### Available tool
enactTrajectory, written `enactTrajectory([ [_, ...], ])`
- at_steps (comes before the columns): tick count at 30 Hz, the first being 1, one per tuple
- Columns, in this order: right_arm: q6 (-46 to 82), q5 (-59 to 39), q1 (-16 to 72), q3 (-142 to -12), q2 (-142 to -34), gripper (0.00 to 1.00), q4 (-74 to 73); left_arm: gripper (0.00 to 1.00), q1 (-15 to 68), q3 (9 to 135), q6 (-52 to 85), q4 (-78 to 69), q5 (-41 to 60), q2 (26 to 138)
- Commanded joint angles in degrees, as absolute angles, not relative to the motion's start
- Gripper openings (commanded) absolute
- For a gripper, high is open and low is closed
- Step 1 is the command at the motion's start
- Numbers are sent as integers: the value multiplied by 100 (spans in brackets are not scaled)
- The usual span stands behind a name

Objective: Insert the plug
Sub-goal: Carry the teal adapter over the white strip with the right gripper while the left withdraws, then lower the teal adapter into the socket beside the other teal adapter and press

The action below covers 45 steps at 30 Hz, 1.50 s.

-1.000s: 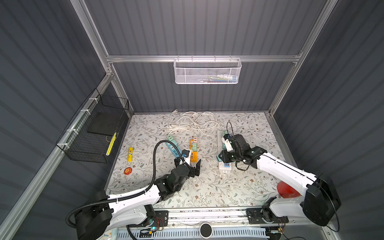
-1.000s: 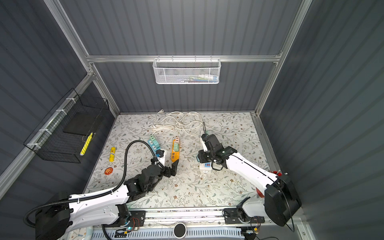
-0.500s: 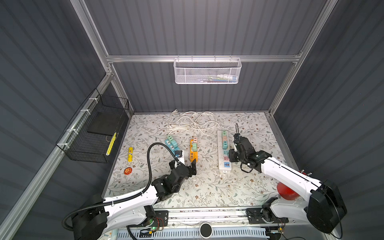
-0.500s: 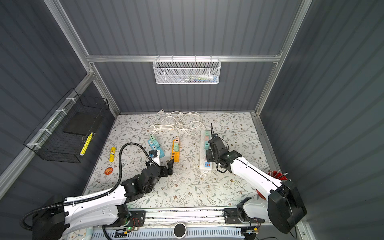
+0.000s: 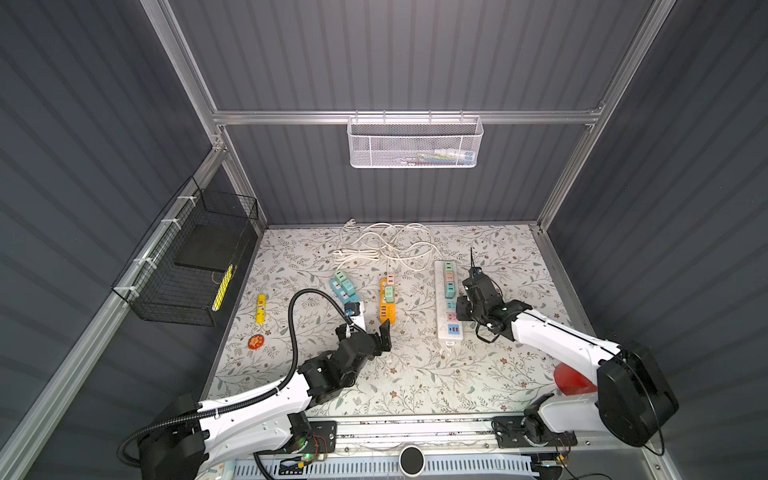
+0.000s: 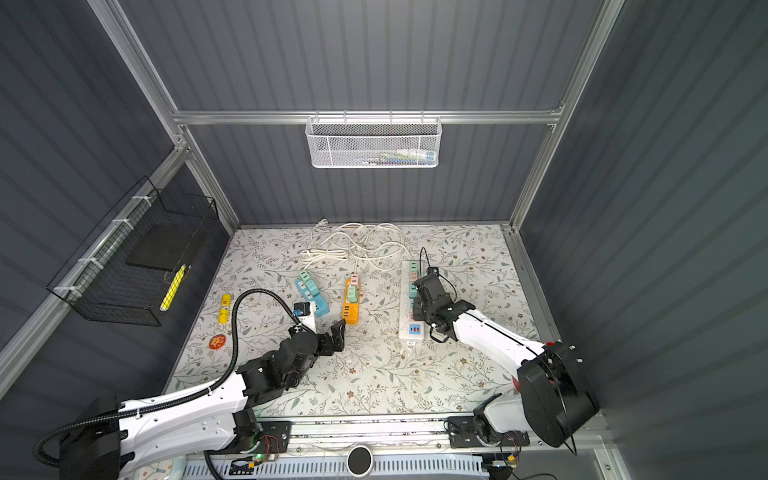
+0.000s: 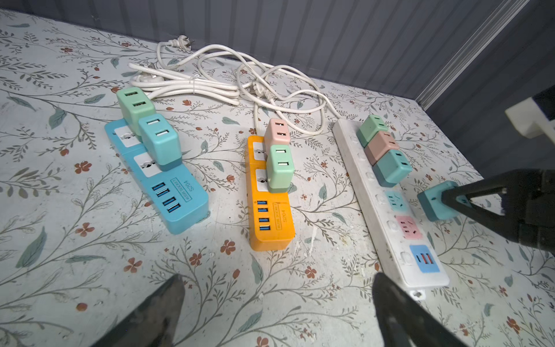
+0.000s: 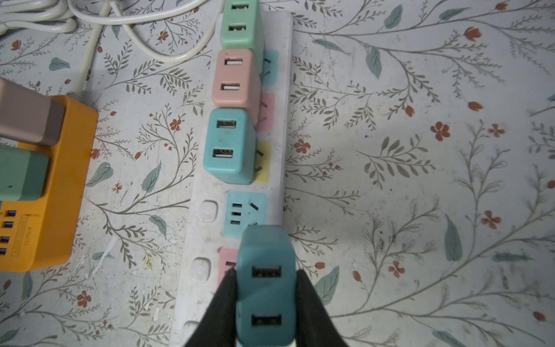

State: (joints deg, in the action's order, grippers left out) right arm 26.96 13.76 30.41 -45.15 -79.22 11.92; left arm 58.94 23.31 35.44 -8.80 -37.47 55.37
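Lower edge of the left wrist view: the left fingers (image 7: 156, 315) stand wide apart and empty above the floral bench (image 7: 90, 240), probably placed clear of the insertion. Bottom centre of the right wrist view: the right fingers (image 8: 223, 300) are clamped on the two flanks of the dark teal plug (image 8: 265, 285), USB face upward, presumably so its underside is free to enter a socket. The plug hangs over the white power strip (image 8: 192, 228), just short of the vacant teal socket (image 8: 244, 213); beyond it, three adapters (image 8: 228, 147) occupy the row.
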Motion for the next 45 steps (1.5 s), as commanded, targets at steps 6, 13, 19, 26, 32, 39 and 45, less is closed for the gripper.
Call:
enactTrajectory([
  [6,2872,1438,3085,-4800,-8388,15,833,97,5902,2248,3628,-777,-3704,5460],
  [13,2985,1398,3186,-4878,-8639,15,849,97,5904,2110,3533,-711,-3641,5215],
  [19,3012,1631,3382,-5074,-8737,15,1258,98,5899,2075,3464,-678,-3674,5124],
  [26,2973,1887,3419,-5267,-8798,15,1728,98,5904,1996,3457,-719,-3658,5022],
  [32,2906,1842,3417,-5385,-8921,15,1819,98,5898,1919,3463,-681,-3674,4898],
  [39,2957,1642,3425,-5420,-9117,16,1673,98,5898,1933,3504,-569,-3692,4818],
  [45,2966,1646,3435,-5366,-9083,16,1732,98,5902,1834,3561,-590,-3841,4687],
])
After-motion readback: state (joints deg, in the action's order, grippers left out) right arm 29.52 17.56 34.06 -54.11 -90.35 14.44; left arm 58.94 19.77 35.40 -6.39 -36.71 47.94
